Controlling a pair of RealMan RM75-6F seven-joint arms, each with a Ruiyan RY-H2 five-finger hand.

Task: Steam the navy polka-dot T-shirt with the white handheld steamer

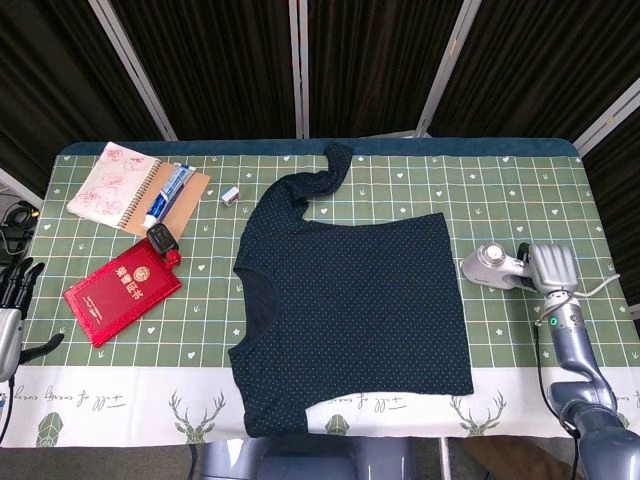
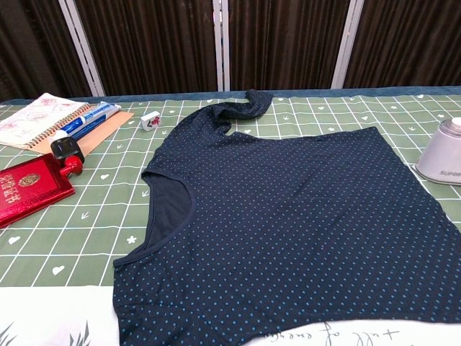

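From the head view, the navy polka-dot T-shirt lies spread flat in the middle of the table, on a green checked cloth, its neckline facing left and one sleeve bunched up toward the far edge. Just off the shirt's right hem lies the white handheld steamer, its round head toward the fabric but apart from it. The right hand sits on the steamer's handle with its fingers curled round it, grasping it. The left hand hangs off the table's left edge, fingers apart and holding nothing. On the left side of the table are a spiral notebook, a blue-and-white tube on a brown sheet beside it, a small white tile, a black stamp and a red booklet.

The chest view looks low across the same cloth. It shows the T-shirt filling the foreground and only the steamer's head at the right edge, just beside the hem. Neither hand appears here, so the grasp is told by the head view alone. The tile, the stamp and the booklet show closer, with the stamp touching the booklet's corner
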